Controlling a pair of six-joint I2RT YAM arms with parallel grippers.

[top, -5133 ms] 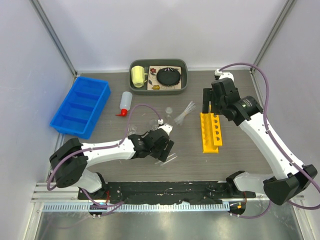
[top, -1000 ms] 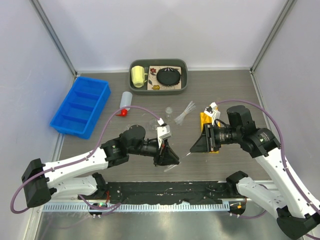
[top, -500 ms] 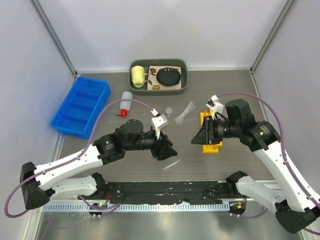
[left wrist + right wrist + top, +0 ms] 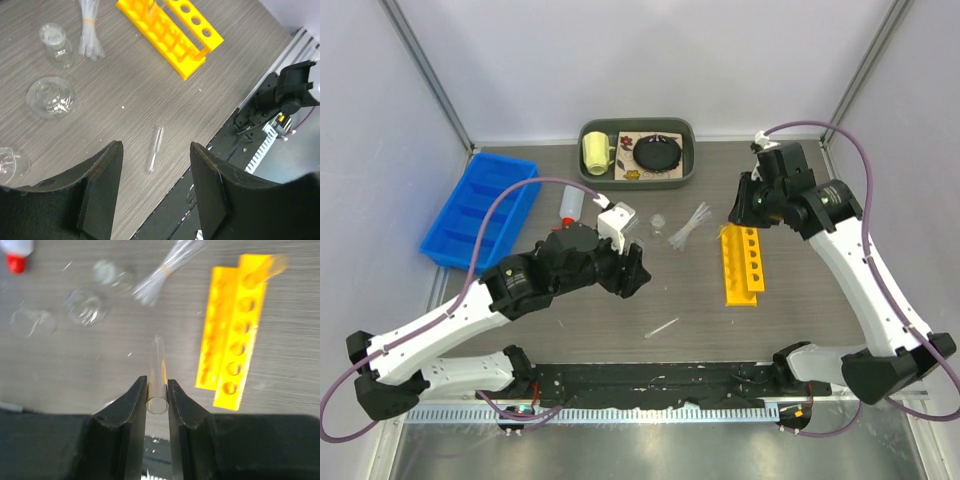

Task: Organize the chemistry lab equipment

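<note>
Your gray tray [image 4: 690, 165] at the far edge holds the yellow mug [image 4: 597, 152] and the black disc [image 4: 658, 153], side by side. The blue bin [image 4: 448, 200] with its divided compartments sits at the left. In the yellow rack [image 4: 741, 265], one racked tube [image 4: 272, 262] stands in the farthest hole.

Your right gripper [image 4: 158, 390] pinches a clear tube [image 4: 159, 365] between its fingers, high over the table beside the rack. Your left gripper [image 4: 632, 272] has its jaws spread with nothing between them. A loose tube [image 4: 154, 156] lies flat on the table below it.

The squeeze bottle [image 4: 570, 203] lies near the bin. The pipette bundle [image 4: 688, 227] and a small flask [image 4: 56, 45] lie between the bottle and the rack.

A second ago the two grippers met over the near table. Now the right arm is up at the rack's far end and the left has drawn back and opened.
</note>
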